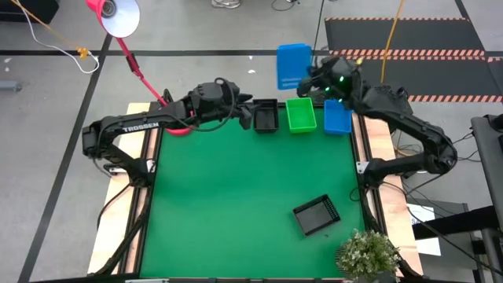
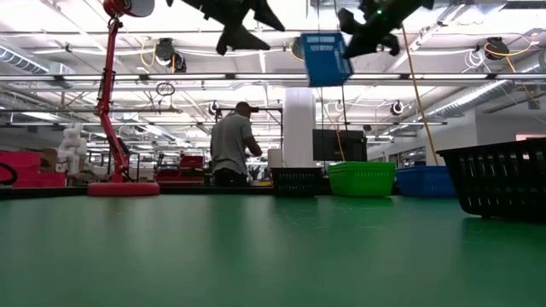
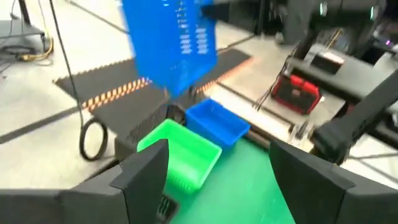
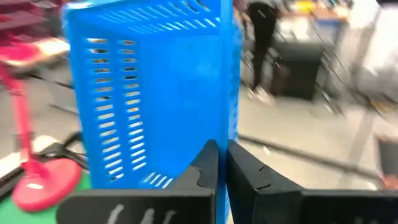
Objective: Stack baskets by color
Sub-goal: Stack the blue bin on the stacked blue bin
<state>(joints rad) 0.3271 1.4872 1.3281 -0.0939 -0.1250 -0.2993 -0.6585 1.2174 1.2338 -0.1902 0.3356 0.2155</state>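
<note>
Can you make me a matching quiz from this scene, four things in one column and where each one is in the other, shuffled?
Things:
1. raised blue basket
2. green basket
3. lone black basket
4. left pincer

Places or states:
A. open, beside the black basket at the far edge
B. alone on the mat near the plant
C. held in the air by the shut right pincer
D. on the mat in the middle of the far row

Pairs: 1-C, 2-D, 3-B, 4-A
</note>
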